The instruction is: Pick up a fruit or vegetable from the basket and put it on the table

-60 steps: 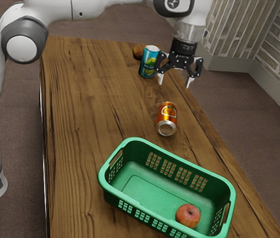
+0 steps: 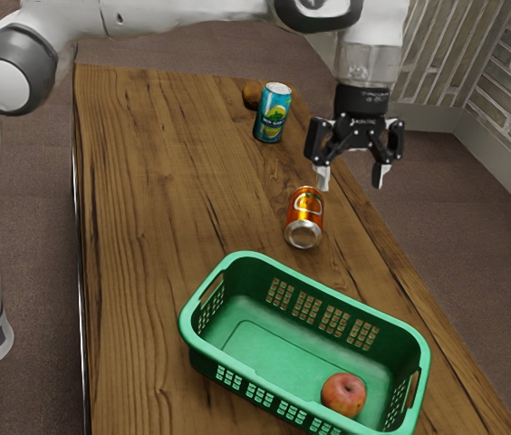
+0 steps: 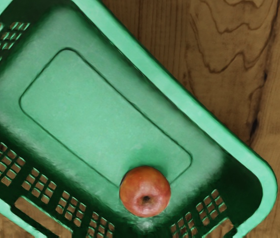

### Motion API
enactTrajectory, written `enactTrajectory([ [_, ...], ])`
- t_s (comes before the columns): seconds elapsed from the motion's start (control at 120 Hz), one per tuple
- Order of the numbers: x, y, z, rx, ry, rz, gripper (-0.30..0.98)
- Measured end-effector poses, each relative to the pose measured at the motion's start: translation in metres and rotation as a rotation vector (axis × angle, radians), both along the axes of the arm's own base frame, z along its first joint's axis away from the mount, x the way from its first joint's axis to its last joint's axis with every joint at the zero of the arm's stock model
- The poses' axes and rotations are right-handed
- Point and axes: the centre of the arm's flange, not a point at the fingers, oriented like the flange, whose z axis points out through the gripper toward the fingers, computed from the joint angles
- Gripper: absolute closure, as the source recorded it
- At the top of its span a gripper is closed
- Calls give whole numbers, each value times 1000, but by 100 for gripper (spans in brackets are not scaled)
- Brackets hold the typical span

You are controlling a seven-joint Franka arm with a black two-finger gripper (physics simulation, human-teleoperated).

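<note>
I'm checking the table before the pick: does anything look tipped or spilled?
The orange can lies on its side near the green basket, while the teal can stands upright. I see no spill.

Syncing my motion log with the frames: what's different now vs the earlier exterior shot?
The black two-finger hand shifted toward the exterior view's right and closer to the green plastic basket. Nothing was grasped or released; it's open in both. Unchanged: basket, red apple inside it, orange metal can, teal metal can, brown round item.
</note>
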Motion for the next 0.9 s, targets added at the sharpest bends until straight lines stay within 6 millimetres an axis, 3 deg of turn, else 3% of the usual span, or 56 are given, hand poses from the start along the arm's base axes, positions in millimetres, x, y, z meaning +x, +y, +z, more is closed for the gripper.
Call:
enactTrajectory([
  [0.1,-15,-98,-9,-67,16,-146,0],
  [0.158,-19,-124,-15,-92,28,-185,0],
  [0.333,2,-131,-49,-85,26,-272,0],
  [0.492,-5,-161,-87,16,-29,-543,0],
  [0.617,-6,-173,-136,58,-26,-735,0],
  [0.717,-3,-189,-164,44,-53,-863,0],
  [0.9,10,-193,-179,26,-139,-1010,0],
])
